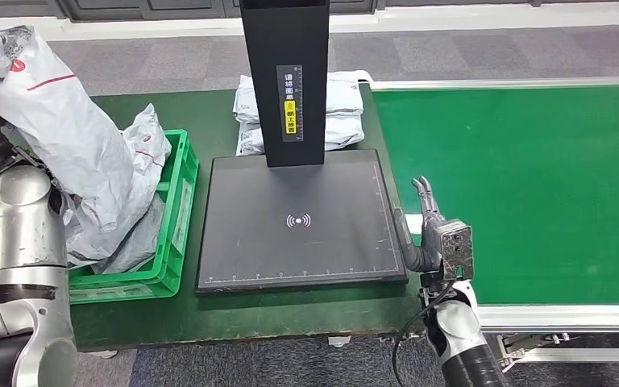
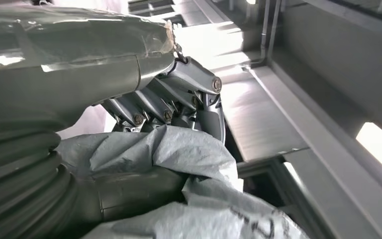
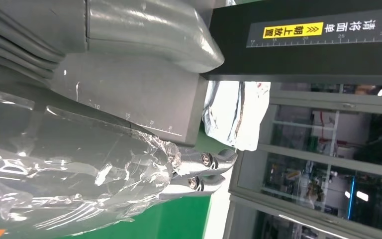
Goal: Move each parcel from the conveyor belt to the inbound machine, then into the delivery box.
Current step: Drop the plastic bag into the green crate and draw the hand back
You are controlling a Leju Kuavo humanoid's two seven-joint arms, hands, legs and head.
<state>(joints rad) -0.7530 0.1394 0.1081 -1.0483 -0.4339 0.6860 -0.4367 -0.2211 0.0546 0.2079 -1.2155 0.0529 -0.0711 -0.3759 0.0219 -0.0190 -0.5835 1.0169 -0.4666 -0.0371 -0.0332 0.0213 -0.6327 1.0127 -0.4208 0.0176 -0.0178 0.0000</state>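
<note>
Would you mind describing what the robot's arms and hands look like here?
Both arms are glossy silver tubes with black joint bands. The right hand has slim metallic-grey fingers, a screwed grey block and a thin black cable. The left hand has grey screw-jointed fingers and a ribbed grey cover.

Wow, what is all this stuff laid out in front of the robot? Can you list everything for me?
Held parcel: one, grey plastic bag, gripped by the left hand, above the crate.
Crate: one, green, left of the scanner, holding more grey bags.
Scanner plate: one, black, centre of the table, nothing on it.
Scanner post: one, black with a yellow label, at the plate's back edge.
Stacked parcels: a few, grey, behind the post.
Conveyor belt: one, green, on the right.
Table: one, dark green top.
Left hand: fingers wrapped on the bag.
Right hand: between plate and belt, holding nothing.
</note>
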